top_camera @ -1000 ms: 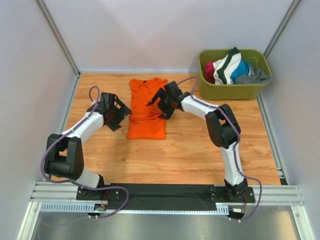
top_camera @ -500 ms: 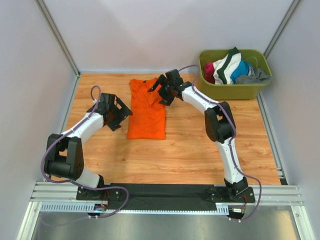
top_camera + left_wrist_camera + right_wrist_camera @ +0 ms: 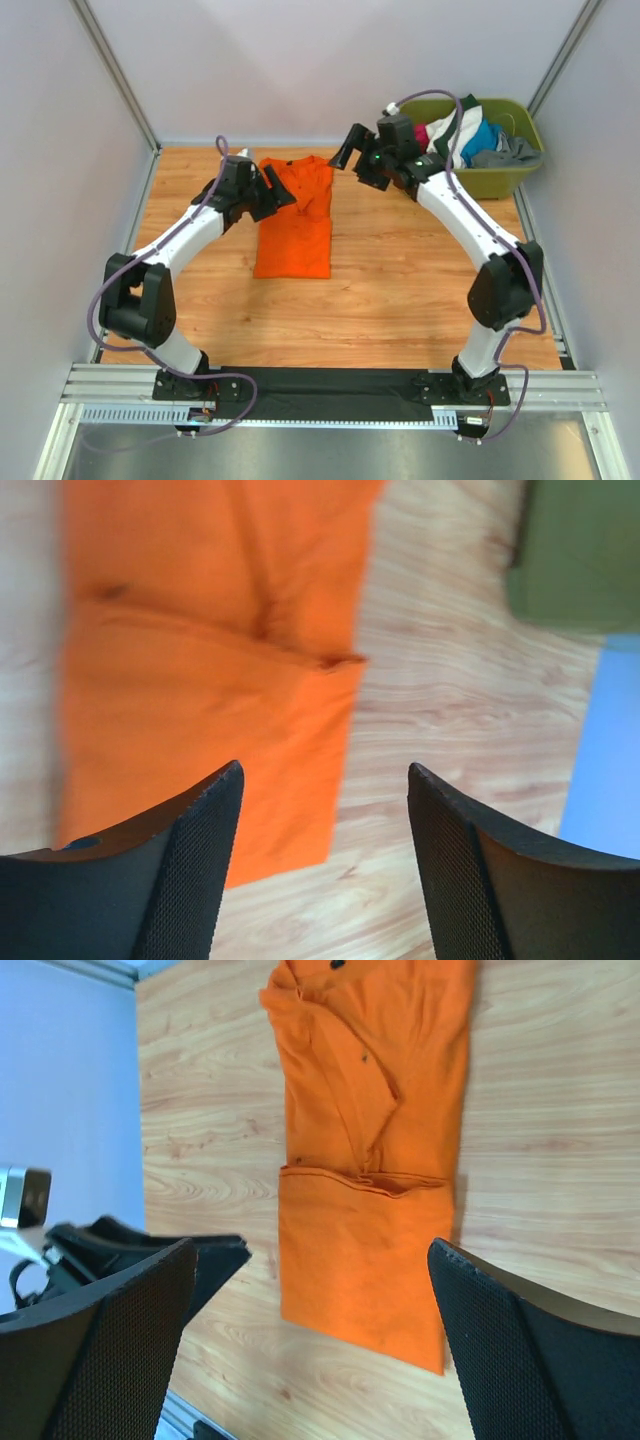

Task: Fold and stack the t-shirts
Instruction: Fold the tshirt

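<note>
Pale grey walls close round a wooden table [image 3: 400, 300], with both arm bases bolted to a black rail at its near edge.

The left arm rises from its base, bends at the elbow and reaches forward and inward. Its left gripper [image 3: 272, 193] hangs over the left edge of the orange t-shirt [image 3: 297, 230], near the collar end. In the left wrist view the two fingers [image 3: 190, 870] stand apart with only cloth and wood showing between them, so this gripper is released and holds nothing.

The right arm stretches much further, its long white link slanting up and to the left from a raised elbow. The right gripper [image 3: 350, 152] is lifted above the table's far edge, between the shirt and the olive-green tub [image 3: 500, 182]. Its jaws are spread wide and empty, and its wrist camera looks down on the whole shirt between them.

By count: two arms, two grippers, one tub, one shirt on the table. That shirt lies flat left of centre, folded lengthwise into a narrow strip with the collar at the far end and a hem line crossing its middle. The tub sits in the far right corner holding a heap of garments [image 3: 460, 135] in red, white, blue and grey, perhaps four or five pieces, too tangled to count surely.
</note>
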You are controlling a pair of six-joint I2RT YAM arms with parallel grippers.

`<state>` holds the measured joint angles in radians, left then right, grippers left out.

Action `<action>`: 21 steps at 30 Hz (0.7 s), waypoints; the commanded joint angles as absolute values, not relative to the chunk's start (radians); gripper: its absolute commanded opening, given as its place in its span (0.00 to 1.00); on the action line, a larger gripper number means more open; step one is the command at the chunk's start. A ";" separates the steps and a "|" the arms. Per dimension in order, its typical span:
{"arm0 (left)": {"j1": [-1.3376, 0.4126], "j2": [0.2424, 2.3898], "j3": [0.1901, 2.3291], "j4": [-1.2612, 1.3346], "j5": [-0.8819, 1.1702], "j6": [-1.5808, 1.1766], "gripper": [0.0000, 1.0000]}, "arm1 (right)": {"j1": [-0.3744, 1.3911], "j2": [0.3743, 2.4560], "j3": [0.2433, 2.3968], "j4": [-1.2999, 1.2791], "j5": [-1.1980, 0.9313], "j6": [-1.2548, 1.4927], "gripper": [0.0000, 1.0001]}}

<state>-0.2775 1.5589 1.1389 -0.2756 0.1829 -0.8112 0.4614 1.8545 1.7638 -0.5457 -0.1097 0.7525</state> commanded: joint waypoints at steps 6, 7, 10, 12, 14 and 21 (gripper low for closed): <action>-0.374 1.828 1.338 -0.126 0.262 -0.796 0.66 | 0.292 1.569 1.434 -0.586 -0.037 0.699 1.00; -0.376 1.866 1.360 -0.126 0.255 -0.799 0.66 | 0.279 1.531 1.396 -0.586 -0.040 0.698 1.00; -0.376 1.916 1.403 -0.130 0.242 -0.796 0.66 | 0.247 1.479 1.362 -0.588 -0.061 0.700 1.00; -0.377 1.960 1.420 -0.132 0.242 -0.792 0.66 | 0.238 1.460 1.342 -0.591 -0.066 0.700 1.00; -0.377 2.005 1.442 -0.133 0.233 -0.793 0.66 | 0.235 1.445 1.335 -0.592 -0.064 0.698 1.00; -0.377 2.089 1.479 -0.149 0.199 -0.782 0.66 | 0.235 1.445 1.333 -0.595 -0.092 0.689 1.00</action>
